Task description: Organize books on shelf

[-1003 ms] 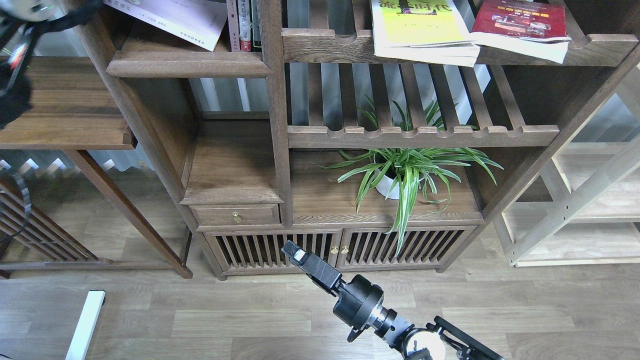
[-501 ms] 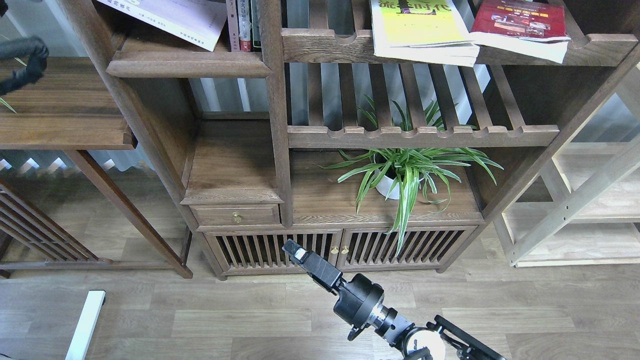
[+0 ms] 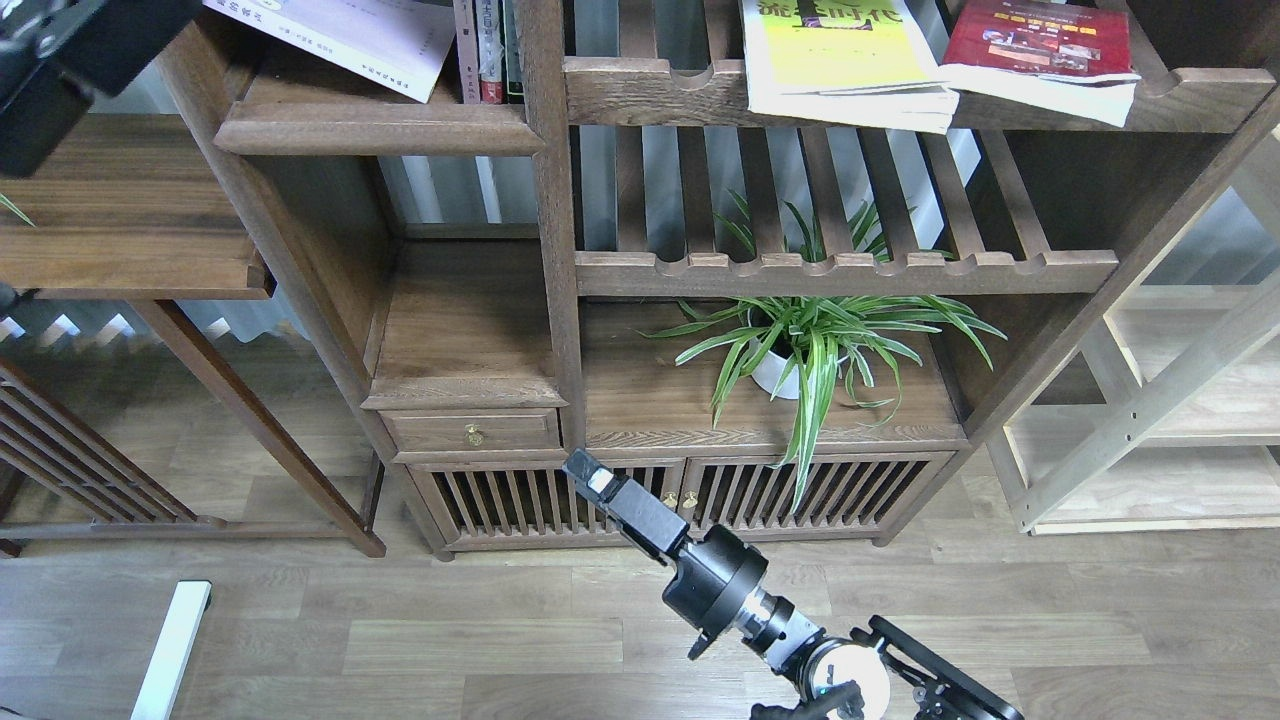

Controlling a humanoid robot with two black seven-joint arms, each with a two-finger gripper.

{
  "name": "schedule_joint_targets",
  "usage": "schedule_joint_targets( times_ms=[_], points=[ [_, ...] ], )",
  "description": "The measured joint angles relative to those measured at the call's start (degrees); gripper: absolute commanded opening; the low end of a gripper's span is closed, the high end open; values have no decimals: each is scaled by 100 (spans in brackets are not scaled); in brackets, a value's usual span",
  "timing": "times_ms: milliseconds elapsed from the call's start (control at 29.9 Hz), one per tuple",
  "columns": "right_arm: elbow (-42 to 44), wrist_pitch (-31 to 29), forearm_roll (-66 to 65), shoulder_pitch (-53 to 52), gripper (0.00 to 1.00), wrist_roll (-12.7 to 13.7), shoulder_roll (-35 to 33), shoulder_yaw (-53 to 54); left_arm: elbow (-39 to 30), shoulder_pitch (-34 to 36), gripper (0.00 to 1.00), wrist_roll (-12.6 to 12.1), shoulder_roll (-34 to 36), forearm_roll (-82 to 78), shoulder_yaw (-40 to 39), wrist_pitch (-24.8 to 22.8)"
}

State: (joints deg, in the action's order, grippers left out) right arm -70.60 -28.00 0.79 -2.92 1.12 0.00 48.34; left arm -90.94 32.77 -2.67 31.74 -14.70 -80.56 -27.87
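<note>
Dark bookcase (image 3: 545, 250) fills view. Books: lavender (image 3: 350, 35) on shelf (image 3: 370, 125), yellow-green (image 3: 840, 60), red (image 3: 1040, 50), well above right gripper (image 3: 585, 472); gripper opening unclear, holds nothing. Left gripper in top-left corner.

You saw a pale lavender-white book (image 3: 345, 35) with dark print on the dark-brown shelf (image 3: 375, 125). A yellow-green book (image 3: 835, 55) and a dark red one (image 3: 1040, 40) with white pages lay on the brown slatted rack (image 3: 650, 90). The plant (image 3: 820, 345) was striped green and white, in a white pot (image 3: 775, 375).
</note>
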Motion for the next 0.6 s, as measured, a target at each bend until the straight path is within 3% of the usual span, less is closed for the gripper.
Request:
schedule_joint_targets(
  times_ms=[435,602],
  points=[
    [-163,22,9,-553,91,2,0,872,-2,-1395,99,11,-1205,772,88,-13],
    [-229,628,69,-1114,91,1,0,1211,-21,-1815,99,-43,-1568,776,249,-13]
  ],
)
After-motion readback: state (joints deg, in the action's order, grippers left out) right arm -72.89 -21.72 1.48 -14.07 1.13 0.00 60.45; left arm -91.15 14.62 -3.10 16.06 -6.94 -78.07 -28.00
